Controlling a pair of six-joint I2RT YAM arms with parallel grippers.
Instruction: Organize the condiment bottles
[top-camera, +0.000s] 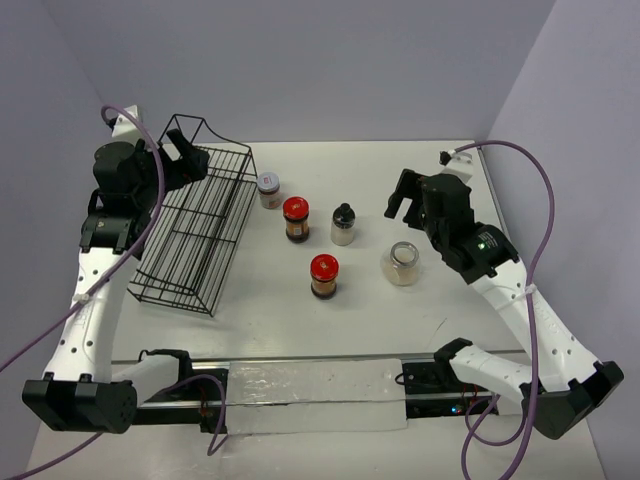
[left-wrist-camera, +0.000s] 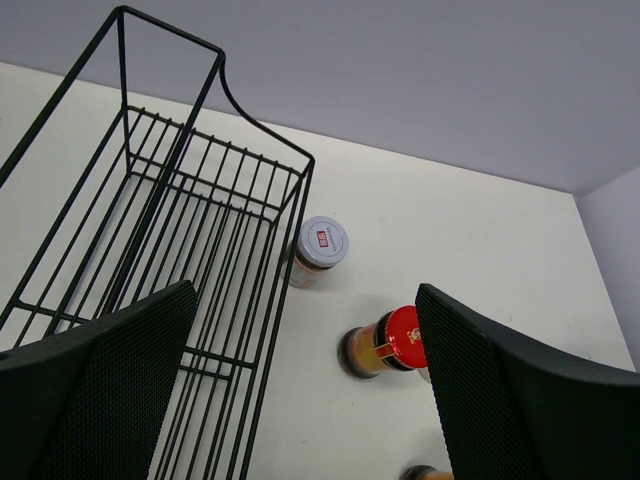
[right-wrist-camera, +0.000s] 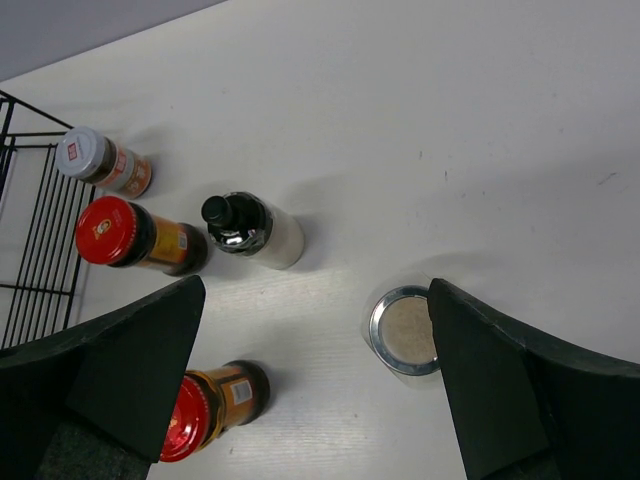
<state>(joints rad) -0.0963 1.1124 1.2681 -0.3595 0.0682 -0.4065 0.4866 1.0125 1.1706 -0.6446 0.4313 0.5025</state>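
Observation:
Five jars stand on the white table. The silver-lidded jar (top-camera: 268, 188) is nearest the rack. One red-lidded jar (top-camera: 296, 218) stands beside the black-capped jar (top-camera: 343, 224); the other red-lidded jar (top-camera: 324, 275) stands nearer me. The wide clear jar (top-camera: 402, 263) is at the right. My left gripper (top-camera: 188, 158) is open and empty above the rack's far end; its view shows the silver-lidded jar (left-wrist-camera: 320, 250) and a red-lidded jar (left-wrist-camera: 385, 342). My right gripper (top-camera: 405, 197) is open and empty above the table, just beyond the wide jar (right-wrist-camera: 405, 330).
A black wire rack (top-camera: 195, 225) lies on the table's left side and holds nothing; it also shows in the left wrist view (left-wrist-camera: 190, 215). Grey walls close in the back and both sides. A rail with cables runs along the near edge (top-camera: 320, 385).

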